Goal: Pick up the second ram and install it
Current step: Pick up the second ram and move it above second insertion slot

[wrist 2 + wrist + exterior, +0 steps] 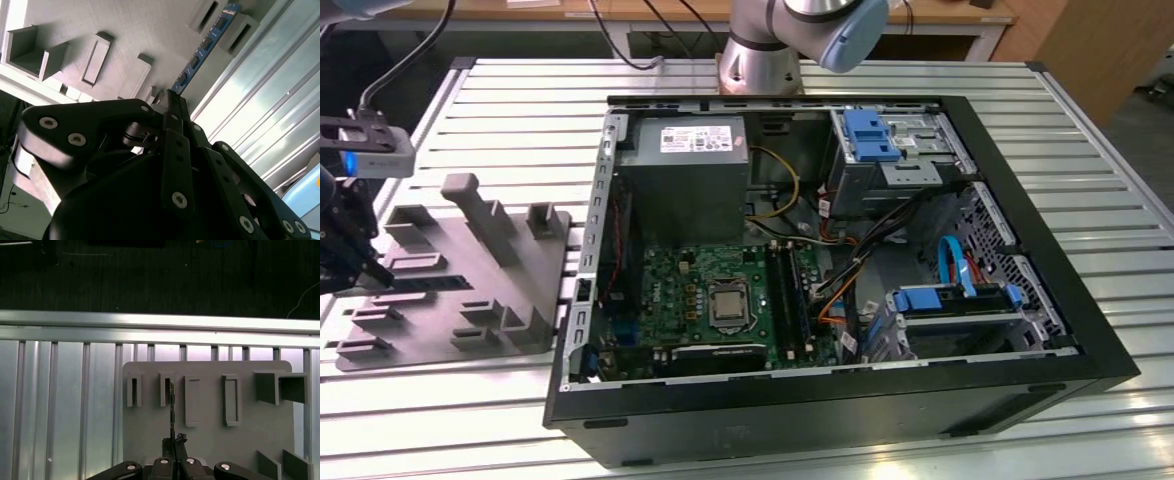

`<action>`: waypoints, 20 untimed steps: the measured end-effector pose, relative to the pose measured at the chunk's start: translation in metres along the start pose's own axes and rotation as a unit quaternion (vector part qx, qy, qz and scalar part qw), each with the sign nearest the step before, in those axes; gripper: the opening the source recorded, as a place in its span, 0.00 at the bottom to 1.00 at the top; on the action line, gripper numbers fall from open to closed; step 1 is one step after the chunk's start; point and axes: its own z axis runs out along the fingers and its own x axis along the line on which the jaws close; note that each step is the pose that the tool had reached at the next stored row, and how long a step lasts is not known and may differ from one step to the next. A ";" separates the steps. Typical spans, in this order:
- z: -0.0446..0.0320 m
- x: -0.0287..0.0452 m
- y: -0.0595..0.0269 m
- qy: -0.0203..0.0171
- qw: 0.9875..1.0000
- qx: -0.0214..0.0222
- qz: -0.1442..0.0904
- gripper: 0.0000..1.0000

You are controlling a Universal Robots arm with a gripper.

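One black two-fingered gripper [172, 95] pinches the near end of one long thin blue memory stick with black chips [202, 50]. The stick runs straight away from the fingertips, its far end at one of many raised slot blocks on one grey moulded plastic fixture tray [150, 440]. Bare tray flanks the stick. Past the tray's edge lies the open slatted aluminium table [65, 405]. One open black computer case [787, 420] stands well apart.
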 end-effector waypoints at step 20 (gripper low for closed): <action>-0.0525 -0.0018 0.0014 0.000 1.000 0.000 0.000 0.11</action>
